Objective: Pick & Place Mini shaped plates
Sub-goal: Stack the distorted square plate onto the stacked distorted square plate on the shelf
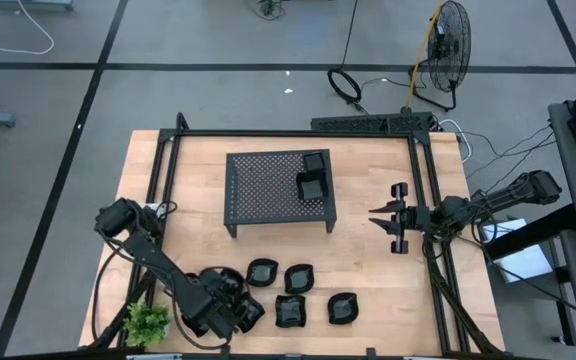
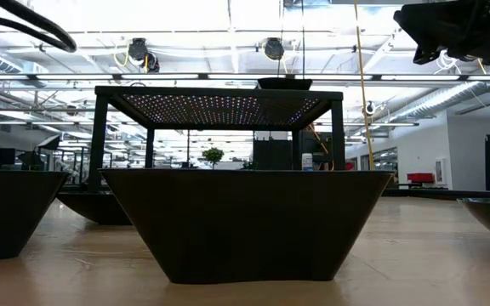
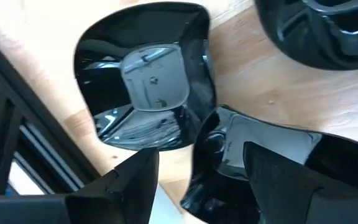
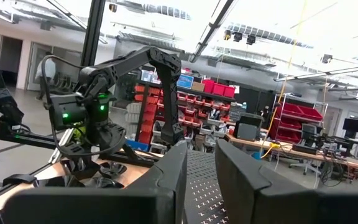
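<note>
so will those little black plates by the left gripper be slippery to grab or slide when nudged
Probably slippery: the mini plates are glossy, mirroring the ceiling. Likely stiff, since the flared walls hold shape. Pushed, one may skid on the smooth wooden table; the left gripper should pinch a rim.

In the high view, the left gripper (image 1: 236, 315) is masked by its own arm, so its jaws cannot be read. In the low view, the plates (image 2: 238, 223) at both sides are cut by the frame edges. The rack (image 2: 219, 102) top is obscured from below.
</note>
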Controlling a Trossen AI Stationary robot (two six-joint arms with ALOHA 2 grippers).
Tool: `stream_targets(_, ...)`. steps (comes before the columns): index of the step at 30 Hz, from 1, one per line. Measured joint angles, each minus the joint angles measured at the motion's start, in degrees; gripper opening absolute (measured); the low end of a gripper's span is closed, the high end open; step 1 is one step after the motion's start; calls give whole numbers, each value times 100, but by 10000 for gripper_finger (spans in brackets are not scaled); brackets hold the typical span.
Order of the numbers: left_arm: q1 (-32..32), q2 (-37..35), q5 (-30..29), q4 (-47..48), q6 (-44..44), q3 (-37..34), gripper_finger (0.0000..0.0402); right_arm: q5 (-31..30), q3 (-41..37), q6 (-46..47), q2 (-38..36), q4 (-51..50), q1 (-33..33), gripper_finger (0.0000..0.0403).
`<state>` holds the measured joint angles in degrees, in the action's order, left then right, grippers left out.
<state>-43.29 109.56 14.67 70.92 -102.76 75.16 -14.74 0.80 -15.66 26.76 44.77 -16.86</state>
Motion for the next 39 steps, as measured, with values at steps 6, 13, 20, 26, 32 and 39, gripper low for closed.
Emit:
stream_targets(6,0,0,-62,-221,-44,0,218,0,0,0,0,-2,0,75)
stream_targets(13,-20,0,94,-380,-103,-17,183,2,0,0,-2,-2,0,75)
stream_targets(20,-37,0,327,-435,-254,-427,160,2,0,0,-2,-2,0,75)
stream_targets(26,-27,-2,335,-465,-238,-542,159,2,0,0,-2,-2,0,75)
stream_targets(32,14,-2,333,-585,-267,-542,159,2,0,0,0,-2,0,75)
stream_targets(39,192,-13,340,-1217,-73,-540,159,2,0,0,0,-2,0,75)
